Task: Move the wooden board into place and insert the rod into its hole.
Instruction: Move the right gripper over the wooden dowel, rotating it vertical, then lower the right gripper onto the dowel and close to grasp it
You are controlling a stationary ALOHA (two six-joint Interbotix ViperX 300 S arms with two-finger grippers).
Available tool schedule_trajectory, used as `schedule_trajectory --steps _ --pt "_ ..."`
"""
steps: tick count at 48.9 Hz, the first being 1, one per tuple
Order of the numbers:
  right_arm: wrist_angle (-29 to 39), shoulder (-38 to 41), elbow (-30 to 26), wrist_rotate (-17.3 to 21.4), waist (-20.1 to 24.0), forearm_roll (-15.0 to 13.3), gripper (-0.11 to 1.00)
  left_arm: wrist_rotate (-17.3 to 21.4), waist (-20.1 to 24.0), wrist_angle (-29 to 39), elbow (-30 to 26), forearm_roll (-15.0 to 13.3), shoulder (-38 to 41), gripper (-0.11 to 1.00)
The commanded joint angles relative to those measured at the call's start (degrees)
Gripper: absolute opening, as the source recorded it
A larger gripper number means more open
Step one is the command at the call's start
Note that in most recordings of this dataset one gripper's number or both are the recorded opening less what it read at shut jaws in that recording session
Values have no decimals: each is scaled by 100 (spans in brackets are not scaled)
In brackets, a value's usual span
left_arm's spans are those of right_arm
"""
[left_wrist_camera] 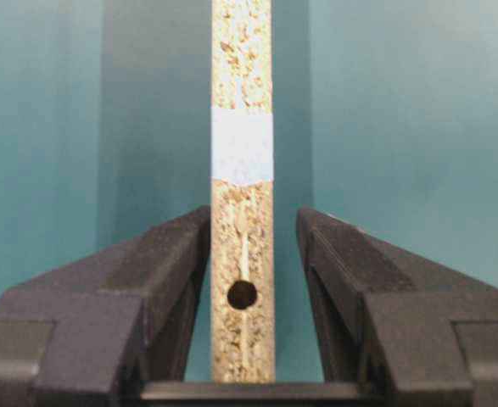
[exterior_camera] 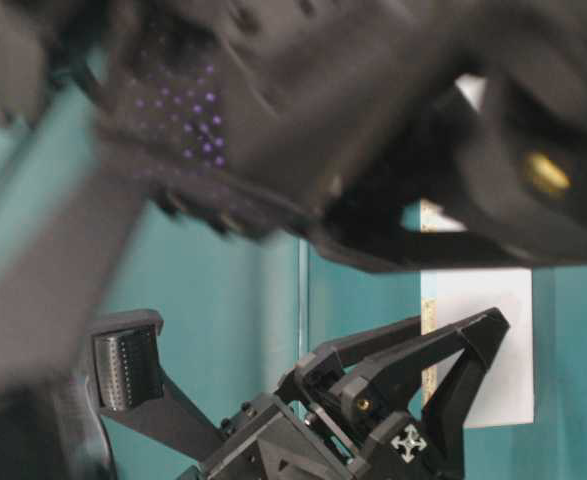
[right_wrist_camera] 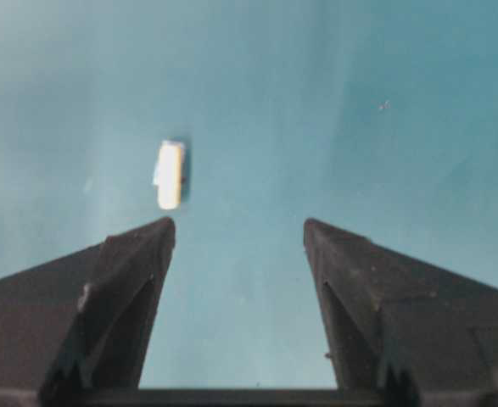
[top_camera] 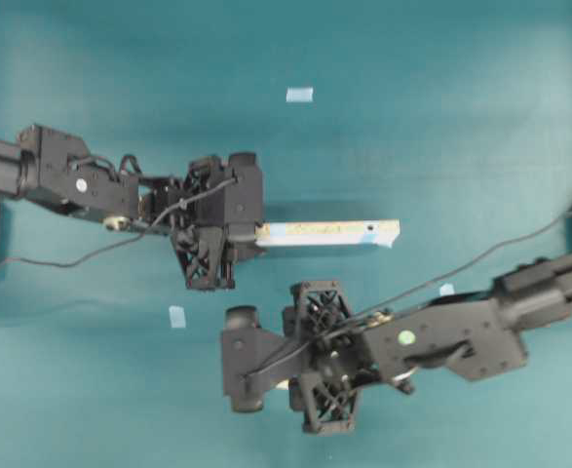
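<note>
Teal table (top_camera: 432,58) all around, marked with small pale blue tape squares (top_camera: 299,95). At left, left gripper (left_wrist_camera: 243,280) open around one end of the wooden board (top_camera: 326,233), resting on the table; hole (left_wrist_camera: 242,294) between the fingers. At right, right gripper (right_wrist_camera: 240,246) spread wide and empty above the rod (right_wrist_camera: 170,175), lying just beyond the left fingertip.

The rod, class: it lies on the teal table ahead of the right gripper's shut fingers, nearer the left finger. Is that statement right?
One detail is wrong. In the right wrist view the right gripper is open, its fingers wide apart, not shut. The rod does lie on the teal table ahead of them, nearer the left finger.
</note>
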Motion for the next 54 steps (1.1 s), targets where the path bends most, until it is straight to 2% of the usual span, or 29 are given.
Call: schedule_trajectory --steps 1,13,29,41,54 --pt "220 18 -360 -9 70 0 70 -44 -35 -35 -44 -9 -167 43" --pt "466 299 -765 0 88 53 70 -44 -44 -35 -44 -9 -158 43" --pt "1090 527 -1195 -18 88 264 70 -44 -44 -44 -44 -9 -158 43" --pt "1169 703 -1424 -18 79 413 70 -44 -35 -35 -26 -9 -176 43" --pt "1081 905 -1591 -26 79 422 70 -53 -70 -35 62 -9 -202 43"
